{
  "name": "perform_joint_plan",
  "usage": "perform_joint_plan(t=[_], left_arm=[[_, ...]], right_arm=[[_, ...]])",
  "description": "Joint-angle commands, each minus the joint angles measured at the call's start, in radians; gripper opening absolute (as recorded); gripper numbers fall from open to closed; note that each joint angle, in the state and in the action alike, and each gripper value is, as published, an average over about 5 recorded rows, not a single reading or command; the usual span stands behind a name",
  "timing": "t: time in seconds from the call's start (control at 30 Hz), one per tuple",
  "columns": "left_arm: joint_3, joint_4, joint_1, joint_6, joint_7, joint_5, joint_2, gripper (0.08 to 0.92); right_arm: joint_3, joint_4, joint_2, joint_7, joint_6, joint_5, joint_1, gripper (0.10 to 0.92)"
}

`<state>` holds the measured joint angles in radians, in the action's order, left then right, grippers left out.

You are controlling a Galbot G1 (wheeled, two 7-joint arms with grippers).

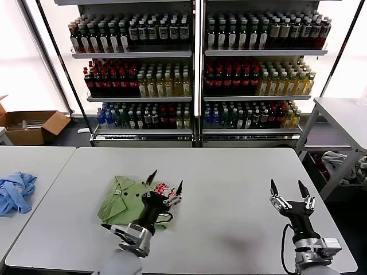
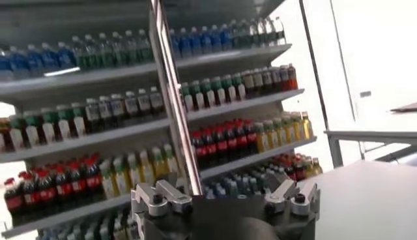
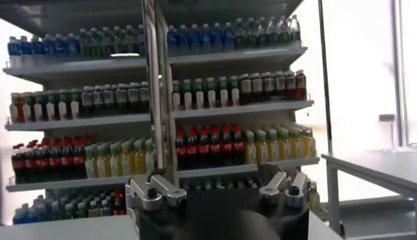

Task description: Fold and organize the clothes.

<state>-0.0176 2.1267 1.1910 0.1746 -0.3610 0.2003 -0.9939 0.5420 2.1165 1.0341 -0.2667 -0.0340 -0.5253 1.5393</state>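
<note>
Folding item: green polo shirt [image 1: 121,200], lying folded on white counter [image 1: 229,183], near-left. Head view: left pincer [image 1: 164,185] spread wide, empty, over shirt's right edge; lift clear without snagging cloth. Right pincer [image 1: 290,192] wide, empty, well right. Wrist views: beverage shelves [image 2: 130,111] only; shirt unseen.

A shop-like room: shelves [image 1: 195,54] packed with bottled drinks [image 1: 252,77].

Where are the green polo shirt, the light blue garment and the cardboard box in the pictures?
green polo shirt [image 1: 119,201], head view, on its folded body left of the collar.
light blue garment [image 1: 15,191], head view, on its crumpled middle.
cardboard box [image 1: 30,136], head view, on its front wall.
</note>
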Motion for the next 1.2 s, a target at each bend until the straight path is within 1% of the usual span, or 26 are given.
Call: perform_joint_plan(t=[0.03,0.13,0.2,0.33,0.43,0.6,0.77,1.2], left_arm=[[-0.444,0.139,0.22,-0.04,0.096,0.047,0.016,0.821],[-0.476,0.164,0.259,-0.062,0.117,0.047,-0.006,0.823],[-0.473,0.172,0.279,-0.067,0.126,0.041,-0.019,0.823],[-0.455,0.164,0.296,-0.071,0.138,0.033,-0.035,0.823],[-0.444,0.155,0.299,-0.075,0.146,0.029,-0.042,0.823],[-0.427,0.142,0.297,-0.077,0.157,0.026,-0.046,0.823],[-0.424,0.13,0.302,-0.076,0.154,0.027,-0.047,0.823],[-0.419,0.107,0.298,-0.065,0.156,0.035,-0.049,0.823]], right_arm=[[-0.374,-0.05,0.062,-0.057,0.229,0.042,-0.289,0.823],[-0.518,-0.082,0.096,-0.107,0.28,0.035,-0.349,0.823],[-0.585,-0.094,0.123,-0.126,0.324,-0.001,-0.373,0.823],[-0.648,-0.1,0.174,-0.153,0.432,-0.112,-0.394,0.823],[-0.671,-0.134,0.198,-0.165,0.469,-0.14,-0.407,0.823],[-0.696,-0.212,0.233,-0.153,0.476,-0.145,-0.43,0.823],[-0.707,-0.231,0.262,-0.137,0.486,-0.145,-0.439,0.823],[-0.672,-0.302,0.301,-0.122,0.436,-0.173,-0.496,0.823]])
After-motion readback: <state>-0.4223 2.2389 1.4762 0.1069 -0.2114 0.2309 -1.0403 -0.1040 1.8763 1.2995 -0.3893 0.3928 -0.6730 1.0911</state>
